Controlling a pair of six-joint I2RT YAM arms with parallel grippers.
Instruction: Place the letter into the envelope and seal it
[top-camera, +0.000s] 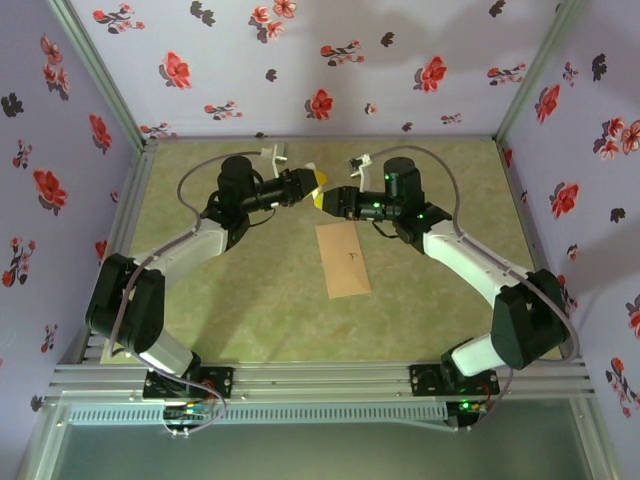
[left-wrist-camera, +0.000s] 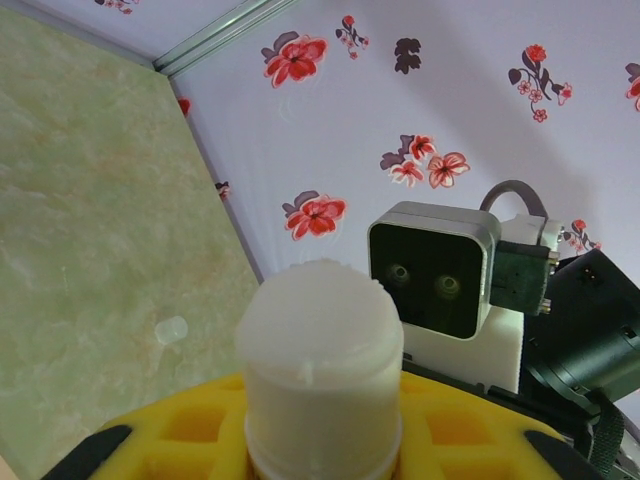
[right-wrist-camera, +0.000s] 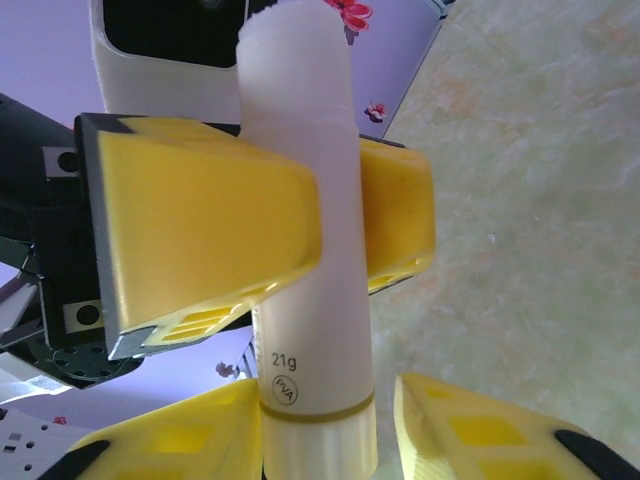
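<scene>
While the left fingers (right-wrist-camera: 210, 230) clamp the glue stick (right-wrist-camera: 305, 300), the right fingers (right-wrist-camera: 500, 430) sit parted around it.

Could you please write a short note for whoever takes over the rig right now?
The left tool is shut on the glue stick.
The right tool is open, its fingers around the stick's lower end, with a gap on one side.
The envelope lies flat on the table between the arms. Whether the letter is inside cannot be told.
Done: the glue stick is picked up.
Left: glue the flap and seal it.
</scene>
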